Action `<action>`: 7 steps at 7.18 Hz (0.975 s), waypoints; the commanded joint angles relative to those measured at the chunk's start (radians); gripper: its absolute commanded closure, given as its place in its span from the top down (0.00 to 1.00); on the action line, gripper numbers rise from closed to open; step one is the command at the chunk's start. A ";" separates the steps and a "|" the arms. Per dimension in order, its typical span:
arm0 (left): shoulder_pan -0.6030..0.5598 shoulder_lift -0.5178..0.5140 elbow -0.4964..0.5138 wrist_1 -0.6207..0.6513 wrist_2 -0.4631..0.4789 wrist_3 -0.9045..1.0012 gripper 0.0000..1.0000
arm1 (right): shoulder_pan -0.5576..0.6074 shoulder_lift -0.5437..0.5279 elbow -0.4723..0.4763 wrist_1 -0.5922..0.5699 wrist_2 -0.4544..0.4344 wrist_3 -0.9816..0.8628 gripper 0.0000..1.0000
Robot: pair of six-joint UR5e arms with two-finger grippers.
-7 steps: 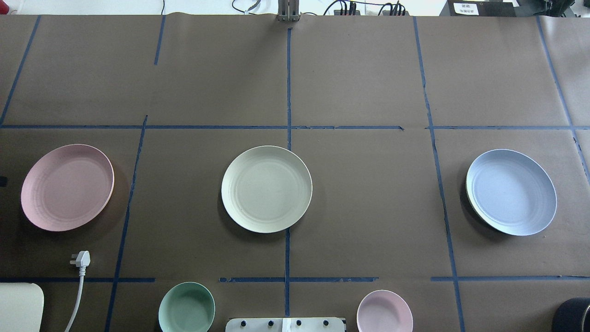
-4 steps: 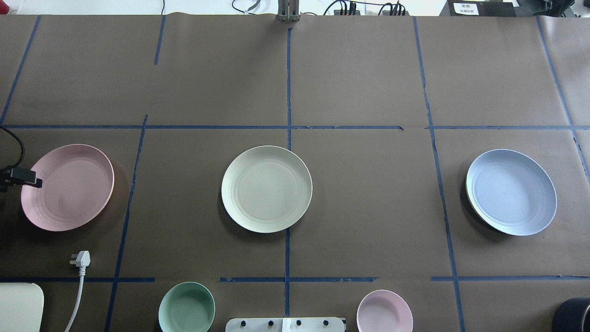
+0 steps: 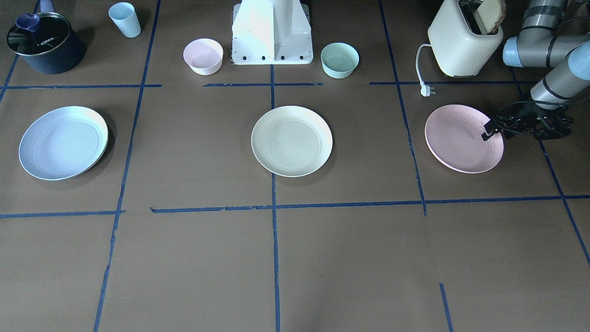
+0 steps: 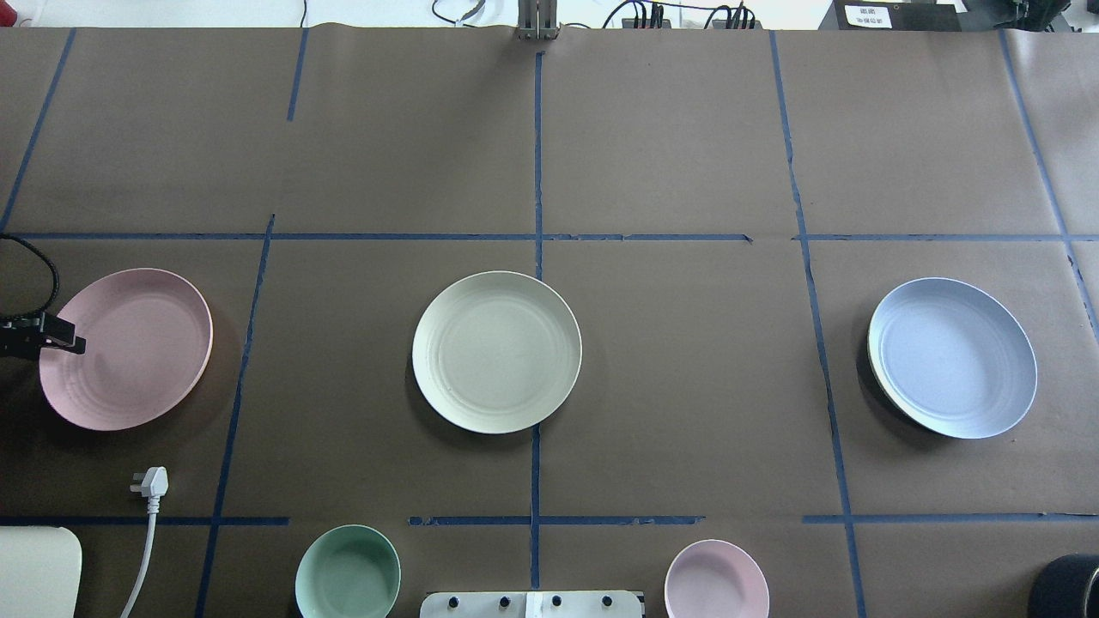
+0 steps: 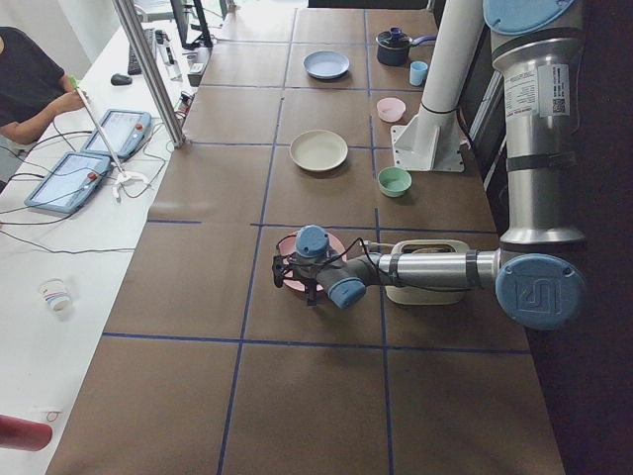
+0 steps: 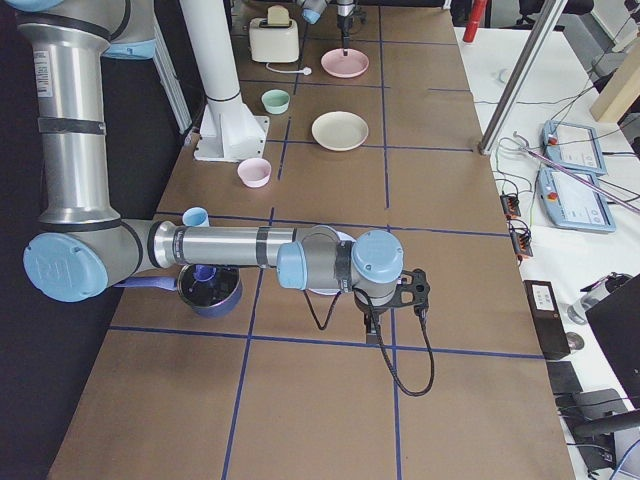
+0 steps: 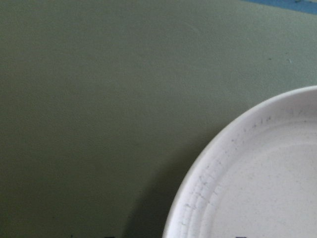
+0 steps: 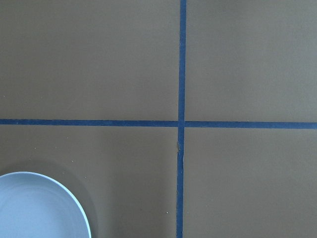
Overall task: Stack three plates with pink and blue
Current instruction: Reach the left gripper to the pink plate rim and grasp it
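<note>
Seen from over the robot's shoulders, three round plates lie in a row across the brown paper-covered worktop (image 4: 687, 386). They are well apart from one another, and none is stacked yet.

At the far left, the left gripper (image 3: 525, 125) hangs over the outer edge of the pale pink plate (image 4: 129, 348). Its fingers (image 3: 486, 133) look spread apart and empty. One tip reaches in over the plate's rim, and the other sits outside it, on the side away from the worktop's middle. So the plate lies inward from the gripper, toward the centre of the row, with the rim running between the two tips. The plate is round and has no long axis, so any stretch of rim would serve. The likely next move is to come down and close on that rim.

In the middle lies the cream-white plate (image 4: 496, 352), probably the base of the stack.

At the far right lies the light blue plate (image 4: 951, 357). The right gripper (image 6: 405, 295) hovers just beyond that plate's outer side. It shows only in a side view, where its fingers are spread apart and empty.

The left arm is nearer the pink plate, the right arm nearer the blue.
</note>
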 commanded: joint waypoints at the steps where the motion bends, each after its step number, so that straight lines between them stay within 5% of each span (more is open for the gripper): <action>1: -0.002 0.009 -0.001 -0.019 -0.005 0.006 0.04 | 0.000 0.002 0.000 0.000 0.003 0.000 1.00; 3: -0.018 0.024 -0.048 -0.007 -0.118 0.004 0.00 | 0.000 0.000 0.000 0.002 0.000 -0.003 1.00; 5: -0.195 0.032 -0.062 -0.003 -0.332 0.006 0.00 | 0.000 0.000 -0.014 -0.001 -0.002 -0.002 1.00; 7: -0.262 0.003 -0.074 0.012 -0.393 -0.012 0.00 | -0.002 0.000 -0.015 0.000 0.000 -0.002 1.00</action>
